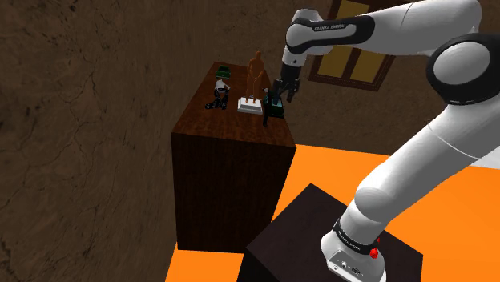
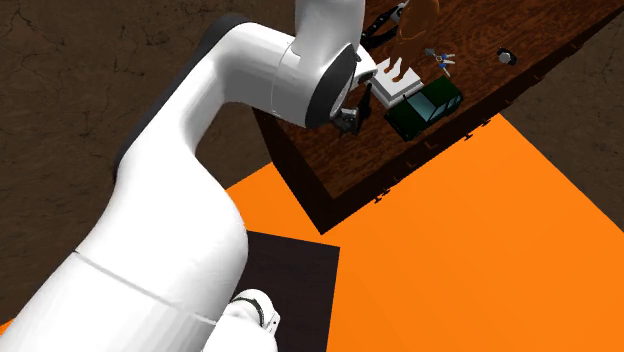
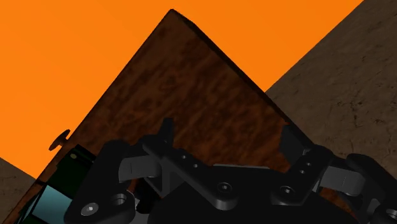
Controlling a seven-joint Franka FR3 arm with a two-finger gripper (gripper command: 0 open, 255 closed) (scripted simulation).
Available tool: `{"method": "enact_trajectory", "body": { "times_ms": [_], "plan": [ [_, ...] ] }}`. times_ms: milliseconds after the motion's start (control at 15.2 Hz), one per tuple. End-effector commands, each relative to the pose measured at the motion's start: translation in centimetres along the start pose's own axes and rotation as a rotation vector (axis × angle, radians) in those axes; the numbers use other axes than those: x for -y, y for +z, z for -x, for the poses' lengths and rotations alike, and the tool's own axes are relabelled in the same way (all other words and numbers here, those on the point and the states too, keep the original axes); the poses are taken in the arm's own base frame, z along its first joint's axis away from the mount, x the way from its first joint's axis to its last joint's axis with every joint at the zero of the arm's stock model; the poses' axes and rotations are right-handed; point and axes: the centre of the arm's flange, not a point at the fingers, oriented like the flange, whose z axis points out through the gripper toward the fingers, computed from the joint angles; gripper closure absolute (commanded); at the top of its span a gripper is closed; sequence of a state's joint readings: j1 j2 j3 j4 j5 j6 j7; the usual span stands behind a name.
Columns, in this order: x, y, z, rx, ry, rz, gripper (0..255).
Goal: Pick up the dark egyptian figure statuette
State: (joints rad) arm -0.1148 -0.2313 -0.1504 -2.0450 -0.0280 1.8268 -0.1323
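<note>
Currently on record, item by item.

Surface (image 1: pixel 232 128): dark wood top of a tall, block-like cabinet that stands on an orange floor (image 1: pixel 320 168). It carries everything listed below.

Statuette (image 1: pixel 256 74): tall brown standing figure on a white base (image 1: pixel 250 105). It is upright, about midway along the surface, towards the edge at the shoulder view's right. Judged to be the task's piece, though it is drawn brown rather than dark. Not touched, not lifted.

Toy car (image 2: pixel 425 105): dark green, just beside the white base, between it and that same edge. A likely obstacle, since it lies on the side the arm comes from.

Small figure (image 1: pixel 219 90): black and white, towards the far corner at the shoulder view's left, well apart from the statuette. Its detail is too small to tell.

Gripper (image 1: pixel 280 94): hangs tilted by that right-hand edge, near the statuette's base. Whether it is over the car or just beside it cannot be told.

Fingers (image 3: pixel 165 133): spread wide, with only bare wood between them. Holding nothing.

Assessment: approach stage. The wide spread is presumably to admit the figure's body. The hand would need to shift across to the figure and close on it above the base, clear of the car. A tall, narrow piece like this may topple if nudged from the side.
</note>
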Motion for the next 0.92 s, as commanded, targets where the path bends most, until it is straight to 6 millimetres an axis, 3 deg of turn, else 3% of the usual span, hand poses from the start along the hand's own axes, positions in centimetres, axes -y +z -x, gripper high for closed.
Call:
{"method": "enact_trajectory", "body": {
  "times_ms": [0, 660, 858],
  "plan": [
    [-1.4, 0.1, -2.2, -0.015, 0.013, -0.011, 0],
    [-9.2, 0.4, -12.1, -0.083, 0.077, -0.065, 0],
    [-9.2, 1.9, -12.1, -0.083, 0.077, -0.065, 0]
  ]
}}
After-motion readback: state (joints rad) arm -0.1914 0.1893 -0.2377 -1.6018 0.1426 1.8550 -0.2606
